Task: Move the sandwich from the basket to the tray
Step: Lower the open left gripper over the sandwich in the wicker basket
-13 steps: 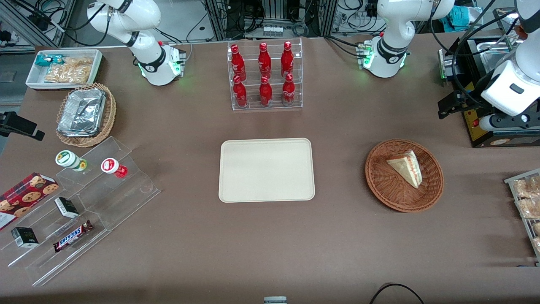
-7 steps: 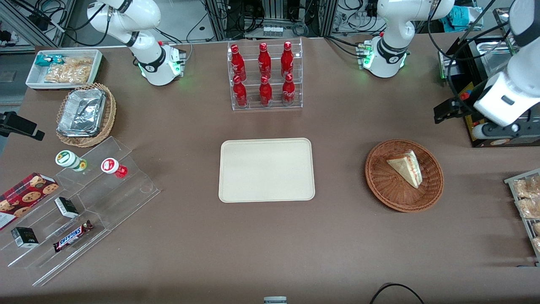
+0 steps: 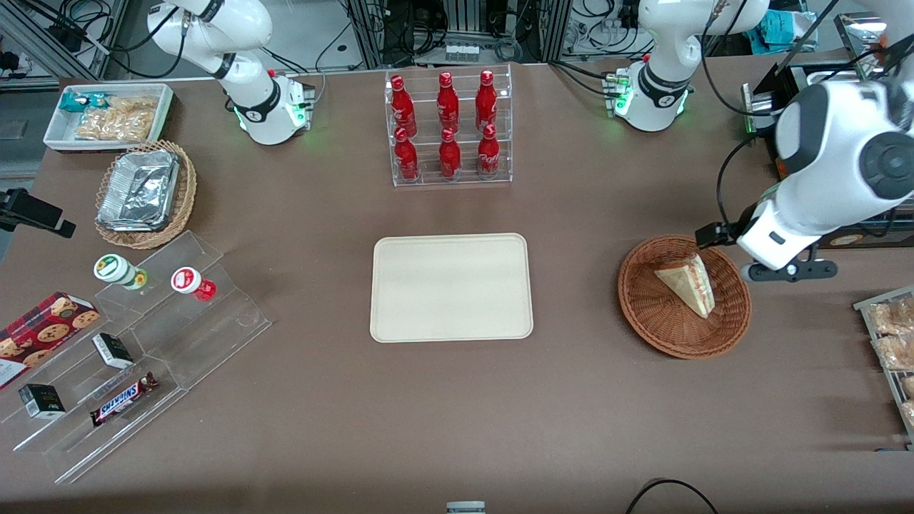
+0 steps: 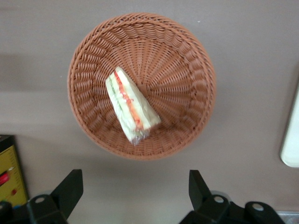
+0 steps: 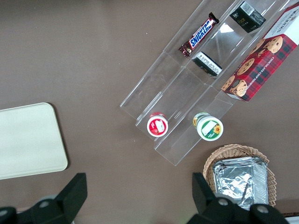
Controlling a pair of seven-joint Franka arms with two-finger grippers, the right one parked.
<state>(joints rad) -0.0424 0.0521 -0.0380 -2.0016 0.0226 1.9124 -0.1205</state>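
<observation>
The sandwich [image 3: 689,284] [image 4: 131,105], a wrapped white wedge with red and green along its cut edge, lies in the round reddish-brown basket [image 3: 643,307] [image 4: 187,70]. My left gripper [image 4: 134,189] hangs open above the bare table just off the basket's rim, farther from the front camera than the sandwich, with nothing between its fingers. In the front view the white wrist [image 3: 775,235] overlaps the basket's edge toward the working arm's end. The cream tray [image 3: 451,287] [image 4: 292,140] lies flat at the table's middle with nothing on it.
A clear rack of red bottles [image 3: 448,128] stands farther from the front camera than the tray. A black and yellow box [image 4: 10,172] sits close by the gripper. Bagged snacks on a wire rack [image 3: 889,335] lie at the working arm's table edge. Acrylic steps [image 3: 143,343] stand toward the parked arm's end.
The left arm has swung from over the black box toward the basket, coming nearer the front camera. Sandwich, basket and tray have not moved.
</observation>
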